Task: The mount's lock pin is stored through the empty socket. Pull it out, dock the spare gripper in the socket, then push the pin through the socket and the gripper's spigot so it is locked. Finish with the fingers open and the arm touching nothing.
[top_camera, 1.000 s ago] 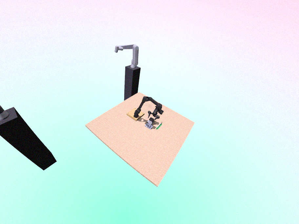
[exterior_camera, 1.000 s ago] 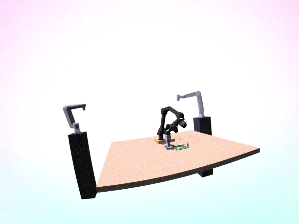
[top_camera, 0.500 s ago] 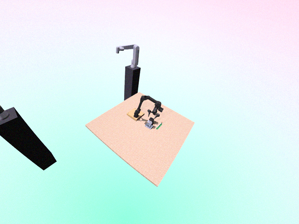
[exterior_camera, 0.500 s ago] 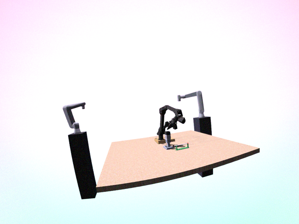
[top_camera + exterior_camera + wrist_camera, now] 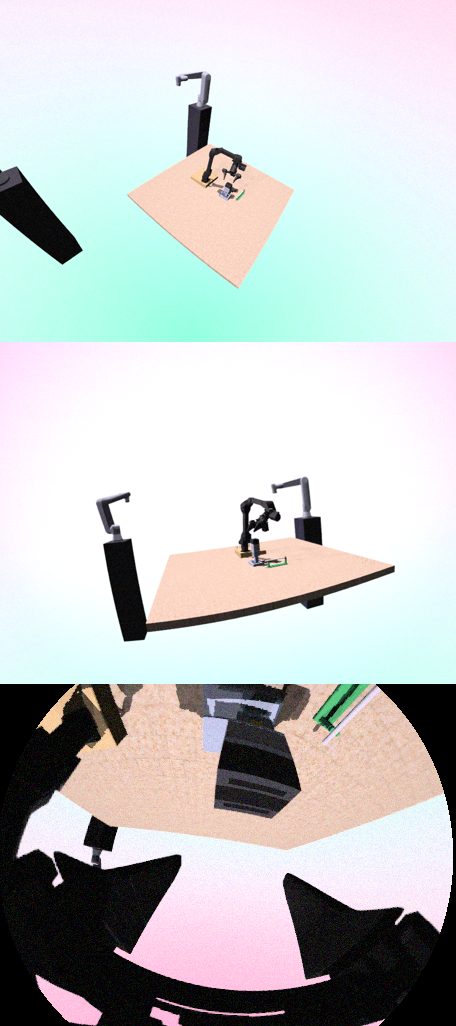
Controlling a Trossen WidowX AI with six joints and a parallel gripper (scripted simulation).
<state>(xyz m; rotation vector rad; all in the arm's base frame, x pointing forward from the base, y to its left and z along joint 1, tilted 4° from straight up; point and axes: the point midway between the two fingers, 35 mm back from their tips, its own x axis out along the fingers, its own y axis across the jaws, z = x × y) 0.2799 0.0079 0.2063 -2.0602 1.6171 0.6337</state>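
My end effector (image 5: 231, 178) (image 5: 251, 530) (image 5: 234, 869) gapes wide, holding nothing; I should rise straight off the spare gripper (image 5: 228, 185) (image 5: 254, 541) (image 5: 257, 774) before turning pinward, right of frame.

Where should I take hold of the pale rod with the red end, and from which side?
Grip the pale rod mid-length, coming from above with one finger along each long side. It lies raised and roughly level across the two posts of the green rack, so its middle looks open underneath; fingers should probably stay shallow, above the rack's base bar.
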